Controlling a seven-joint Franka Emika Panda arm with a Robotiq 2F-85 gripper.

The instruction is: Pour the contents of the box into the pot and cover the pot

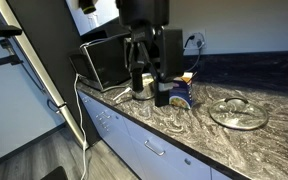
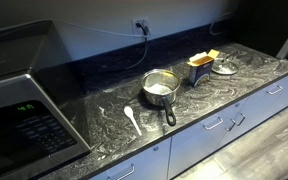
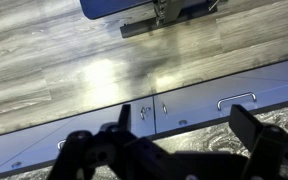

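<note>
The steel pot (image 2: pixel 159 88) stands on the marbled counter with its dark handle toward the front edge; its inside looks pale. The blue box (image 2: pixel 199 69) stands upright just beside it, with yellow flaps (image 2: pixel 207 57) showing at its open top. The box also shows in an exterior view (image 1: pixel 185 94), partly behind my gripper (image 1: pixel 149 88). The gripper hangs over the counter near the box, and the pot is partly hidden behind it there. In the wrist view the two fingers (image 3: pixel 181 132) are spread wide with nothing between them; neither box nor pot shows there.
The glass lid (image 1: pixel 239 112) lies flat on the counter beyond the box and also shows in an exterior view (image 2: pixel 224 66). A white spoon (image 2: pixel 132 118) lies near the pot. A microwave (image 2: pixel 19 105) stands at the counter's end. Cabinet drawers (image 3: pixel 234 100) run below the counter edge.
</note>
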